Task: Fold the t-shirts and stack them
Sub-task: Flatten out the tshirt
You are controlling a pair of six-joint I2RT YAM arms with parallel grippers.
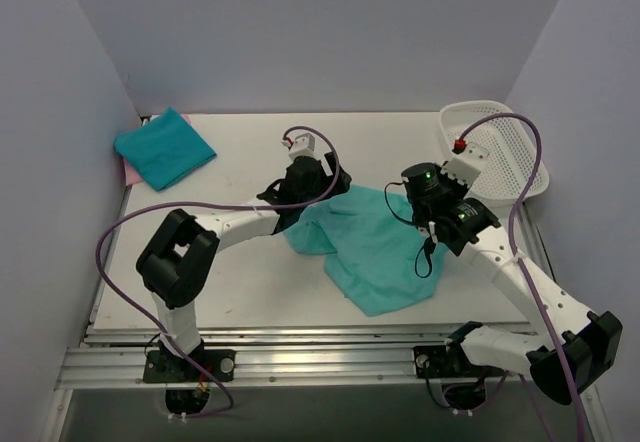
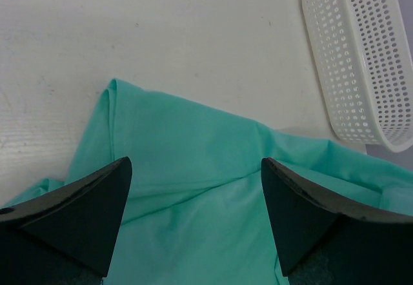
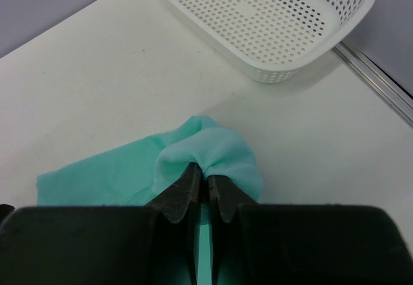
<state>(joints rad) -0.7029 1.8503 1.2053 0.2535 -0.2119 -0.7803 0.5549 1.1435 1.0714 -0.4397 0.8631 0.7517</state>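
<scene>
A crumpled turquoise t-shirt (image 1: 372, 250) lies in the middle of the table. My left gripper (image 1: 305, 190) hovers over its far left edge. In the left wrist view that gripper (image 2: 195, 167) stands wide open, the cloth (image 2: 193, 149) lying below its jaws and nothing between them. My right gripper (image 1: 432, 230) is at the shirt's right edge. The right wrist view shows it (image 3: 206, 176) shut on a bunched fold of the t-shirt (image 3: 216, 153). A folded teal t-shirt (image 1: 165, 147) rests at the far left corner on top of a pink one (image 1: 128, 171).
A white mesh basket (image 1: 500, 152) stands at the far right of the table, close to the right arm; it also shows in both wrist views, basket (image 2: 361, 59) and basket (image 3: 271, 14). Grey walls close in the table on three sides.
</scene>
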